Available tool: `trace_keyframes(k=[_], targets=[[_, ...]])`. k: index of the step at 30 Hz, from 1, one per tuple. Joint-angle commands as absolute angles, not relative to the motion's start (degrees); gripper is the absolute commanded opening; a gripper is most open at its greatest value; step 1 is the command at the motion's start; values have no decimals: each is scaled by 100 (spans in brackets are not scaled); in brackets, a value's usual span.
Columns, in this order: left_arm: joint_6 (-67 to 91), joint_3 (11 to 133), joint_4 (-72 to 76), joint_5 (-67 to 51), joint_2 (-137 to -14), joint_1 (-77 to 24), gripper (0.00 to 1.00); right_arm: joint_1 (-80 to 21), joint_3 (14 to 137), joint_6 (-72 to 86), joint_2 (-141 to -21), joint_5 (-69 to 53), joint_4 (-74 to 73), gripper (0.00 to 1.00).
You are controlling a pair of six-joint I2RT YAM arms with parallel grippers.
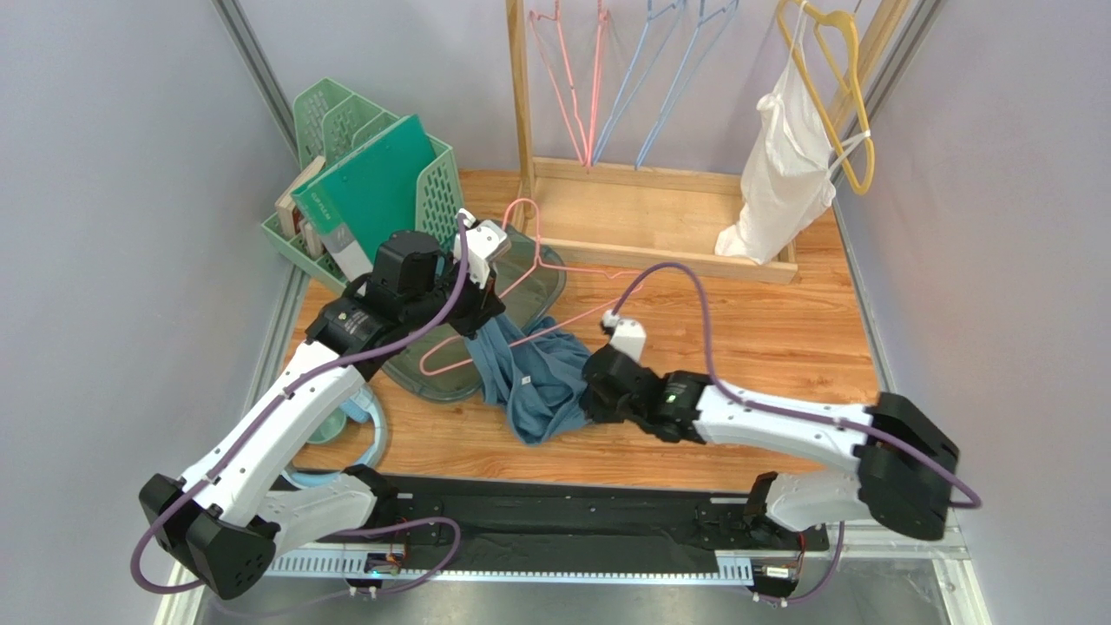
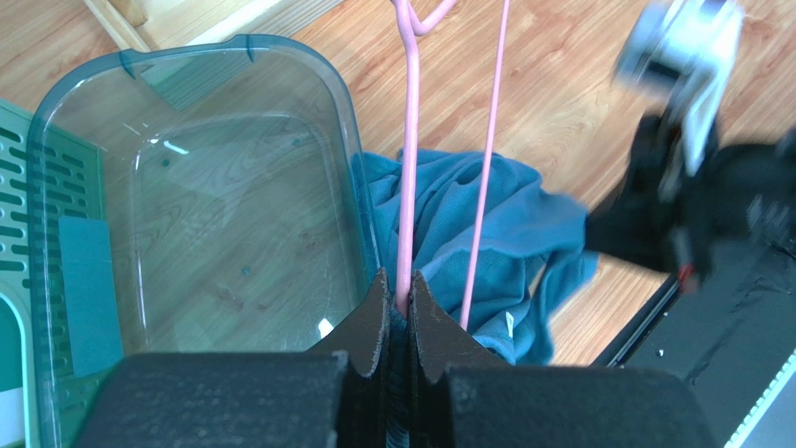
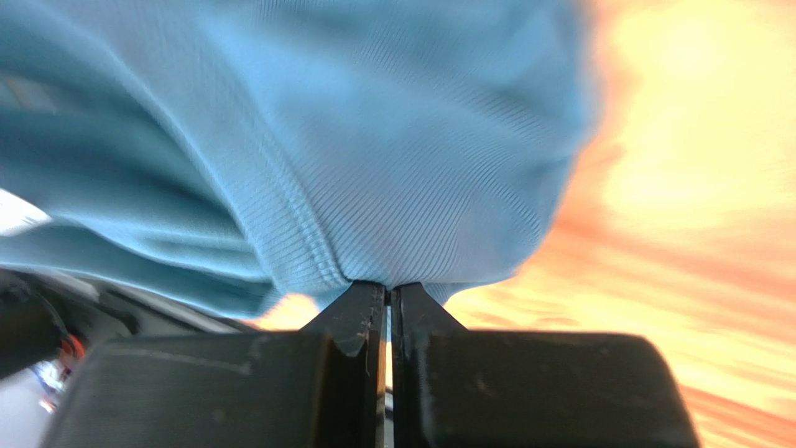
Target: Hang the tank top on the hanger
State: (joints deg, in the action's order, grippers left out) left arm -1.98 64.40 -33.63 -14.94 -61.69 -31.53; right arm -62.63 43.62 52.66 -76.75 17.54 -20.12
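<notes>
The pink hanger (image 1: 515,293) is held tilted above the table, its hook toward the wooden rack. My left gripper (image 1: 488,313) is shut on one arm of the hanger (image 2: 407,196), with a bit of blue fabric pinched in the jaws too. The blue-teal tank top (image 1: 537,378) hangs crumpled from my left gripper's jaws down to the table; it also shows in the left wrist view (image 2: 504,233). My right gripper (image 1: 590,386) is shut on an edge of the tank top (image 3: 374,159) at its right side, just above the table.
A clear teal tray (image 2: 187,177) lies under the hanger. A green file basket (image 1: 372,182) stands at the back left. A wooden rack (image 1: 652,195) at the back holds pink and light-blue hangers, a yellow hanger (image 1: 835,91) and a white garment (image 1: 783,169).
</notes>
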Motion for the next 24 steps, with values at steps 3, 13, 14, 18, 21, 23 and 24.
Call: trace_keyframes(k=[3, 13, 14, 18, 21, 23, 24], targets=[[-27, 6355, -2989, -1863, -5985, -3182, 0, -4959, 4368, 4228, -6628, 2074, -2961, 0], [466, 6240, -2786, -1503, -6337, -3568, 0, -4973, 4334, 4919, -5997, 1784, -3498, 41], [475, 6232, -2786, -1407, -6328, -3568, 0, -5062, 4263, 5078, -5864, 1784, -3498, 46], [536, 6231, -2769, -1432, -6346, -3568, 0, -5483, 3850, 5799, -5476, 1539, -3244, 61], [554, 6231, -2769, -1468, -6346, -3568, 0, -5922, 3657, 6283, -5641, 1529, -3120, 62], [554, 6223, -2769, -1468, -6337, -3568, 0, -6073, 3604, 6582, -5861, 1512, -2998, 63], [536, 6223, -2769, -1459, -6328, -3560, 0, -6178, 3569, 6687, -5932, 1529, -2962, 63]])
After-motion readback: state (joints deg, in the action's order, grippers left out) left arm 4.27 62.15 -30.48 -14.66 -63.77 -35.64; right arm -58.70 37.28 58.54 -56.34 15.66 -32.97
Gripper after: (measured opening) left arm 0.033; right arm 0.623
